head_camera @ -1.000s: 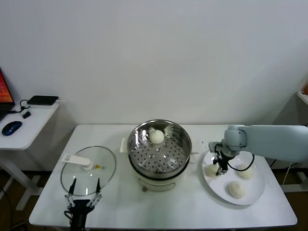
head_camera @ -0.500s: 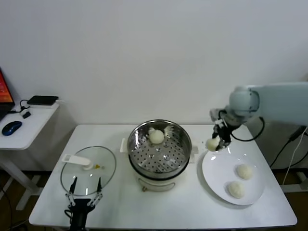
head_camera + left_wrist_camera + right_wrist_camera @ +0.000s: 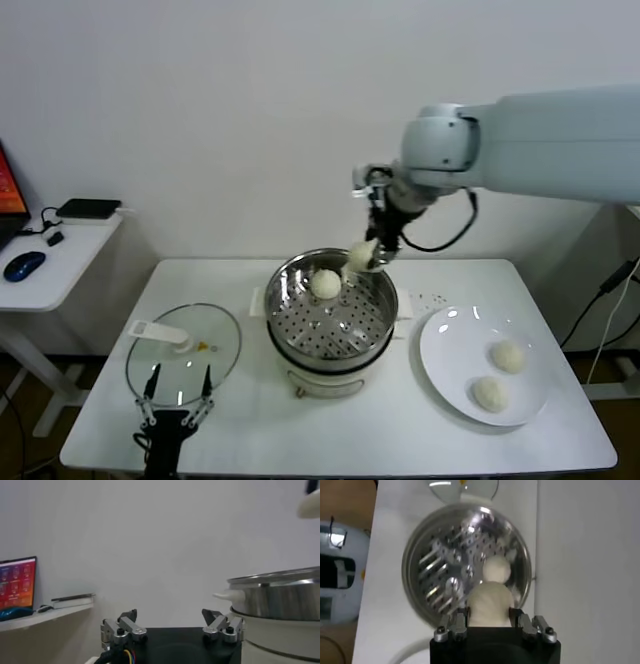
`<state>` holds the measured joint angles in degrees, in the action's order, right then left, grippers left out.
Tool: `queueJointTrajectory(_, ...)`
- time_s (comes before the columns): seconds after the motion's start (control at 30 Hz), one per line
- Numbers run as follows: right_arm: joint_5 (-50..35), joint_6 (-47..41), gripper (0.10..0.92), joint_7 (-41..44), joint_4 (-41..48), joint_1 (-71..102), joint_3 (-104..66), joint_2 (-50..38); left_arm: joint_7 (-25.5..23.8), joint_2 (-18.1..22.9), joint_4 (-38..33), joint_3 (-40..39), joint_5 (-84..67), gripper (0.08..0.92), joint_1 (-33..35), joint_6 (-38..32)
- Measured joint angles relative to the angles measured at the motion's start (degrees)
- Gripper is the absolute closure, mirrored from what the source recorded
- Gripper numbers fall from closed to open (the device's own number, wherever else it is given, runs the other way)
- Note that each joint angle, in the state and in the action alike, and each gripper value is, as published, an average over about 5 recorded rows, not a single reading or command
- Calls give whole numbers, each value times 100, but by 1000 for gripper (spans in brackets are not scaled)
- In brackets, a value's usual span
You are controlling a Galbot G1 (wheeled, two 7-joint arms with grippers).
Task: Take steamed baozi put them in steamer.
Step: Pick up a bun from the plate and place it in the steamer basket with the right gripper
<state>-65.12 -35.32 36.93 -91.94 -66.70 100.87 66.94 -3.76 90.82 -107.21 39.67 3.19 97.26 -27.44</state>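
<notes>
My right gripper [image 3: 372, 256] hangs over the far right rim of the steamer [image 3: 290, 283], shut on a creamy-white baozi [image 3: 360, 257]. The right wrist view shows that baozi [image 3: 490, 603] pinched between the two fingers, above the steamer's perforated floor [image 3: 451, 570]. One baozi [image 3: 325, 284] lies inside the steamer near its far side, also seen as a small bun [image 3: 497, 568] below the held one. Two more baozi [image 3: 508, 356] [image 3: 490, 393] rest on the white plate [image 3: 452, 350] at the right. My left gripper [image 3: 174, 390] stands open, low at the table's front left, beside the glass lid.
A round glass lid [image 3: 183, 352] with a white handle lies left of the steamer. The cream pot base [image 3: 322, 382] sits under the steamer. A side table [image 3: 50, 262] with a mouse and a dark device stands at the far left.
My right gripper lifted a baozi off the plate and carried it left and up, from the plate to above the steamer's rim. The left arm has not moved.
</notes>
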Motion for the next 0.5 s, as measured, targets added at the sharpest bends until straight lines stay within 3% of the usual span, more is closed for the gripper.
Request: queueJointTrajectory(0.5, 199, -621, 482, -751, 675, 1693, -706, 835, 2, 38, 53, 10, 21, 177, -18, -4)
